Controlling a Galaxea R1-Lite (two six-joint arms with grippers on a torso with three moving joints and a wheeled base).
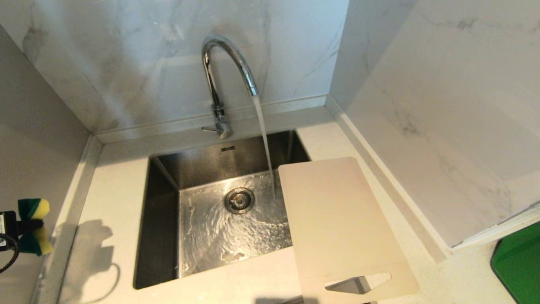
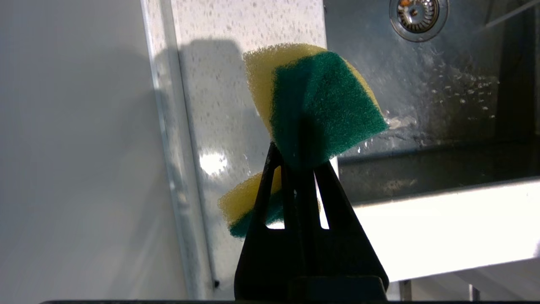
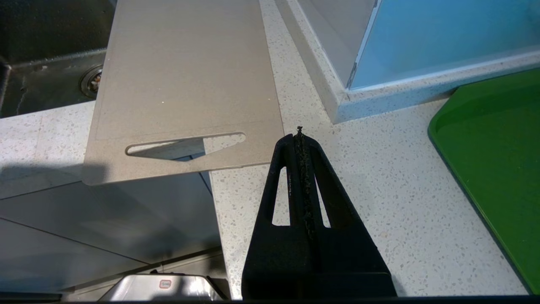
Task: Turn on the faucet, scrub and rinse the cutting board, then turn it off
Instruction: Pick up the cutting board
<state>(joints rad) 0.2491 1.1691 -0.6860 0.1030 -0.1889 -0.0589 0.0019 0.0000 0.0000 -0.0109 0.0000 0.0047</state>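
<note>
Jaws pinch the sponge (image 2: 312,114) in my left gripper (image 2: 299,169), right gripper (image 3: 300,135) closed empty.
Faucet (image 1: 223,76) runs; board (image 1: 337,219) bridges sink (image 1: 164,236) and counter (image 1: 114,190). I should scrub flat, pressing gently so it won't tip.

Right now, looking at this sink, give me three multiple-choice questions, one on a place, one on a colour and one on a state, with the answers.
1. Where does the cutting board lie?
A. flat in the basin
B. over the sink's right edge and the counter
C. on the green tray

2. What colours is the sponge?
A. yellow and green
B. blue and white
C. pink

3. Is the faucet running?
A. off
B. dripping only
C. running

Answers: 1 B, its far end overhangs the basin; 2 A, seen clamped in the left gripper; 3 C, a stream falls from the spout.
</note>
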